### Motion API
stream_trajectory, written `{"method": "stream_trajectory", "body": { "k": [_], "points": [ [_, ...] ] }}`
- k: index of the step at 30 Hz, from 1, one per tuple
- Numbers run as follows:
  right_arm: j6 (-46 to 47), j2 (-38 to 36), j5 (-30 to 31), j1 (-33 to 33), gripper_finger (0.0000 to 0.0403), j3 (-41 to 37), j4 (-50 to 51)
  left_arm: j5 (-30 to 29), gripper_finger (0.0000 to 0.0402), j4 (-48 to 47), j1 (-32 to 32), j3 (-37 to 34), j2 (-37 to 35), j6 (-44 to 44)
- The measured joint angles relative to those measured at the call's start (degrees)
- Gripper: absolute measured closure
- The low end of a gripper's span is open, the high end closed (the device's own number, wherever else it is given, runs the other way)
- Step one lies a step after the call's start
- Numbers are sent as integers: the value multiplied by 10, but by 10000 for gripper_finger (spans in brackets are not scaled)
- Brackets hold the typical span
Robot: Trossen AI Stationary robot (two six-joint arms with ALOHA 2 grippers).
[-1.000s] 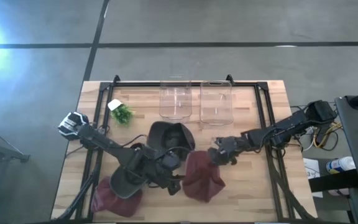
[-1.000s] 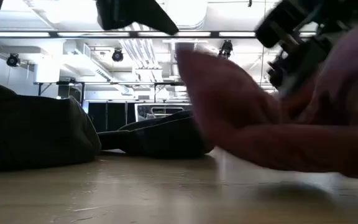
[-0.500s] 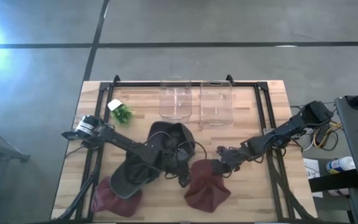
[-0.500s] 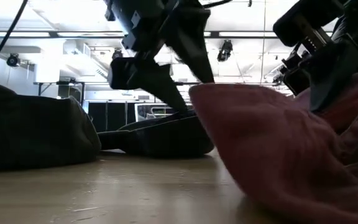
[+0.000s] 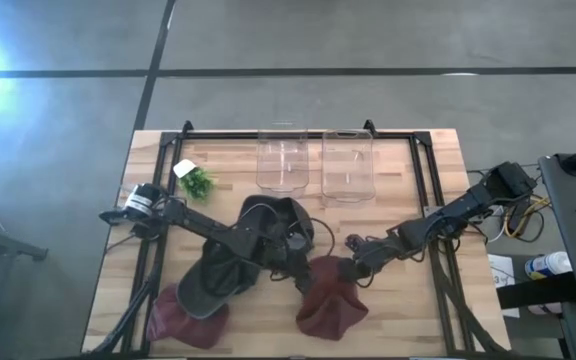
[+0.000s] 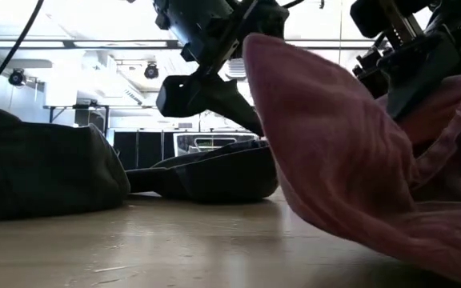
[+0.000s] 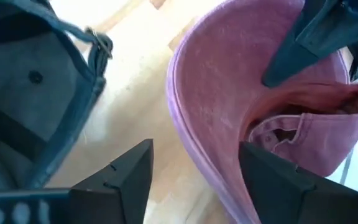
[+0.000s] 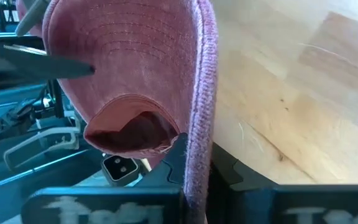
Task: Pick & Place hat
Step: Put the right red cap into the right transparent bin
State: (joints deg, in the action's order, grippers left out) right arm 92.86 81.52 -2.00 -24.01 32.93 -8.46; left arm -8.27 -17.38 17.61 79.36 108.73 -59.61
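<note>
Left hand (image 7: pixel 194 165) moved in, fingers spread around red hat (image 5: pixel 330 300) brim; right hand (image 5: pixel 353 262) pinching brim, held up.

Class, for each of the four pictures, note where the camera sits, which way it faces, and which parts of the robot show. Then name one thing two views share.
High view: above the table, looking straight down; both arms, pink cap, dark cap, two clear bins.
Low view: at tabletop height, looking level into the room; both arms come in from above.
Left wrist view: on the left arm, looking past its open fingers at the pink cap's brim.
Right wrist view: on the right arm; right gripper pinching the brim edge.
Shared: both wrist views show the pink cap.
</note>
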Motion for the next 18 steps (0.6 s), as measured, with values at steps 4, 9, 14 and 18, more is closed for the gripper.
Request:
{"method": "stream_trajectory", "body": {
  "k": [4, 9, 14, 18],
  "points": [
    [-38, 0, 8, 0, 388, 7, 1, 9, 239, -1, 0, 0, 0, 24],
    [-80, 0, 18, 0, 347, 15, 20, 7, 346, -3, -1, 0, 0, 37],
    [-131, -8, 20, 0, 285, 15, 44, 6, 389, -22, -1, 0, 1, 40],
    [-169, -39, 29, 1, 246, 15, 129, 7, 394, -71, 0, 0, 1, 24]
  ]
}}
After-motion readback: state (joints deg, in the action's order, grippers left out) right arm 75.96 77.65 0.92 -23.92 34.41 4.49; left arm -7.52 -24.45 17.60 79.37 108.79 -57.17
